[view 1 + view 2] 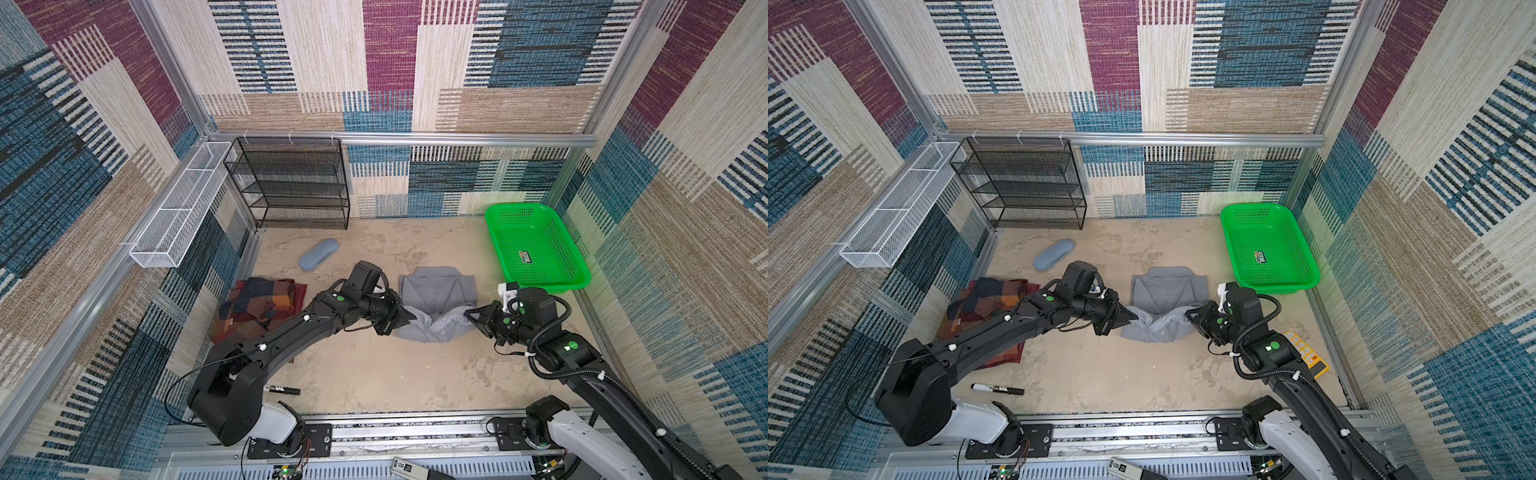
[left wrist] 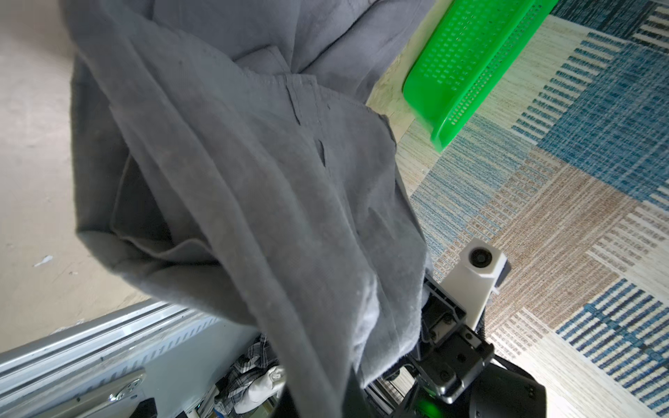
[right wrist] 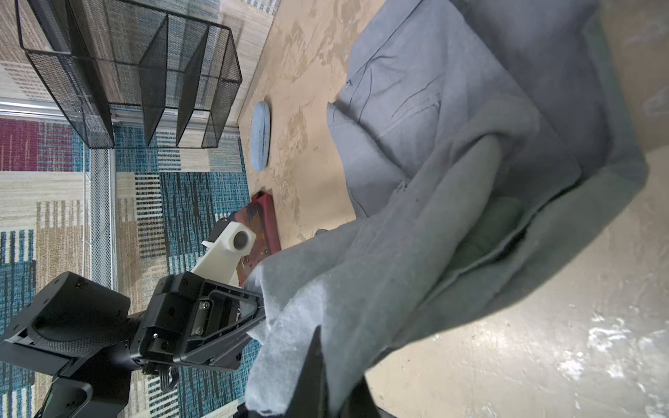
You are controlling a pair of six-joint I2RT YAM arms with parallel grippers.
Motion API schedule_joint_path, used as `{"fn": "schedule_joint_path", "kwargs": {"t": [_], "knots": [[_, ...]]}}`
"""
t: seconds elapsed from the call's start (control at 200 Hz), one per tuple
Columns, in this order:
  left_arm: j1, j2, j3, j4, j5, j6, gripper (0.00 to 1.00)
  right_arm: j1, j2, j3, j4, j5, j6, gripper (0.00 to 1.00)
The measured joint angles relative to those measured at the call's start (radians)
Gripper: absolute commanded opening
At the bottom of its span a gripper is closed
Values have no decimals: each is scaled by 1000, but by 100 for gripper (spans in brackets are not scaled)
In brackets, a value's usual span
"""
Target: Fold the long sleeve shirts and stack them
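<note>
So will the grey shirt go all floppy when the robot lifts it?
Probably very floppy: the grey shirt sags in the middle between the left gripper and right gripper pinching it. It looks light, since the thin cloth drapes in soft folds. It likely won't roll, just crumple.

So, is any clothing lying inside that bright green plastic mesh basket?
No: the green plastic basket shows only a small sticker on its floor, while the grey cloth shirt lies outside it.
</note>
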Motion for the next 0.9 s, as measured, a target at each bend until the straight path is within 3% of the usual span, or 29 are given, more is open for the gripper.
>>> {"fn": "schedule_joint_path", "kwargs": {"t": [0.19, 0.346, 0.746, 0.896], "knots": [[29, 37, 51, -20, 11, 25, 0, -44, 56, 24, 43, -6, -13, 0], [21, -50, -7, -33, 2, 25, 0, -36, 36, 0, 68, -53, -15, 0], [-98, -420, -169, -156, -143, -10, 0, 216, -184, -49, 26, 4, 151, 0], [-104, -447, -160, -208, -199, -28, 0, 235, -221, -49, -8, 56, 199, 0]]}}
